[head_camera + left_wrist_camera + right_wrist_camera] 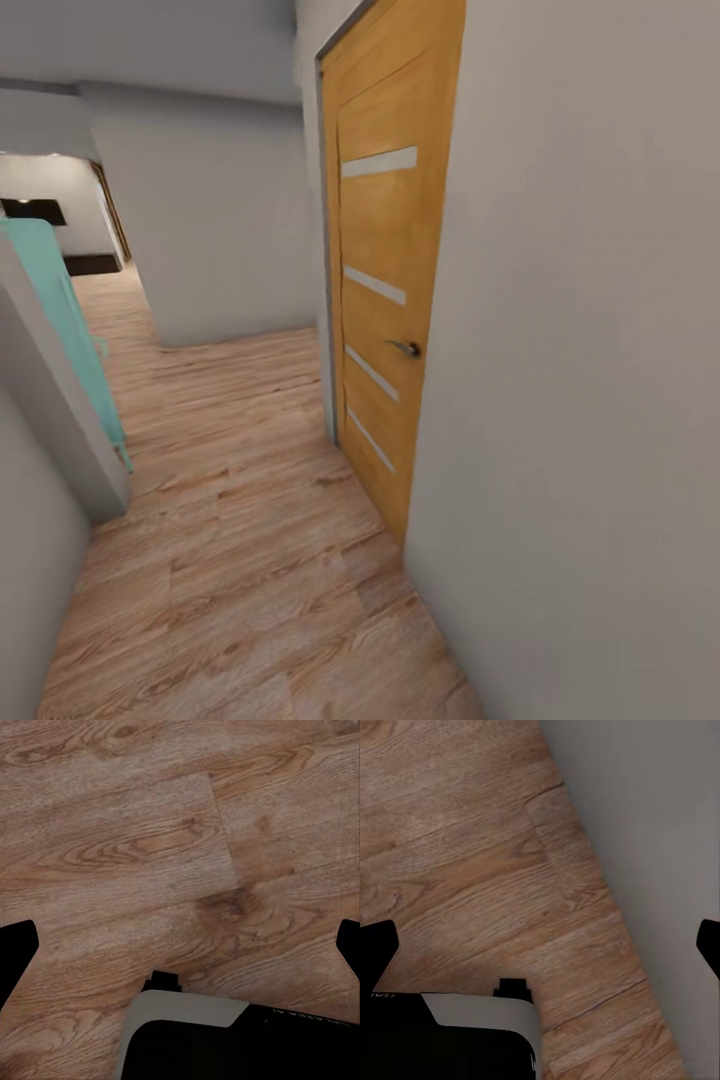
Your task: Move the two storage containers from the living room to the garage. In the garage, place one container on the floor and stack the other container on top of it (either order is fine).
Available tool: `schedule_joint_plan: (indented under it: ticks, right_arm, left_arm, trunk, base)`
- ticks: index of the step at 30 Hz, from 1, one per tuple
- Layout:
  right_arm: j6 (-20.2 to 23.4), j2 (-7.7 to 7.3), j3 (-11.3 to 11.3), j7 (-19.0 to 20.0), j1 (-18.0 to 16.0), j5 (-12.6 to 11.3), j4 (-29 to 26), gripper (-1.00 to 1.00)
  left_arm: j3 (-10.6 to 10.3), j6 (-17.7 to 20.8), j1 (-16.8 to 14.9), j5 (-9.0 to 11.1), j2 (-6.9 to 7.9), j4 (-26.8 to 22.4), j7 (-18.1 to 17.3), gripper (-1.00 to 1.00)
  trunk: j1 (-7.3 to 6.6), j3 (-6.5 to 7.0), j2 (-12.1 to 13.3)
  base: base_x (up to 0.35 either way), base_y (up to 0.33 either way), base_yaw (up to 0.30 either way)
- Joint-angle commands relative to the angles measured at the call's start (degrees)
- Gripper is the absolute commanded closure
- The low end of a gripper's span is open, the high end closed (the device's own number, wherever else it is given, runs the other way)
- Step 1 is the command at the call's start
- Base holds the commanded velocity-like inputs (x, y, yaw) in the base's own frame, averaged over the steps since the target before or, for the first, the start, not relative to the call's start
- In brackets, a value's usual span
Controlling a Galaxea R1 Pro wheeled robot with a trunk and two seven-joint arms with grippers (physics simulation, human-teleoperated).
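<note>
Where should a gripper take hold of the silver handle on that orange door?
Probably on the free end of the door handle, pinched from above and below: the thin lever lies level, jutting from the orange door. Come from the hallway side.

The light brown wood plank floor (250, 560) shows dark grain swirls. The orange-yellow wooden door (385, 300) carries four pale grey stripes. The plain walls (580, 400) are grey-white, the slanted panel (70, 330) turquoise.

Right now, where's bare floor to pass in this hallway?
Wood plank floor runs bare between the grey wall with the orange door and the teal panel. Tightest beside the teal panel. Both grippers, left and right, open over bare planks.
</note>
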Motion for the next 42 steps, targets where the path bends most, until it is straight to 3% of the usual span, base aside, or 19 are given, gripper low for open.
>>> schedule_joint_plan:
  ticks: [1, 30, 42]
  right_arm:
    - [-0.1, -0.03, 0.44, -0.38, -0.03, 0.06, 0.02, -1.0]
    - [-0.13, 0.06, 0.44, -0.38, -0.03, 0.07, 0.02, -1.0]
    - [-0.13, 0.06, 0.36, -0.38, -0.03, 0.22, 0.02, -1.0]
  left_arm:
    - [0.12, -0.17, -0.05, 0.5, -0.04, 0.04, -0.04, -1.0]
    - [0.12, -0.17, -0.05, 0.48, -0.05, 0.04, -0.04, -1.0]
    - [0.12, -0.17, -0.05, 0.42, -0.05, 0.04, -0.04, -1.0]
  trunk:
    - [0.05, -0.1, -0.08]
    - [0.05, -0.1, -0.08]
    - [0.05, -0.1, -0.08]
  base:
    - [0.327, 0.0, 0.288]
    - [0.327, 0.0, 0.285]
    - [0.327, 0.0, 0.035]
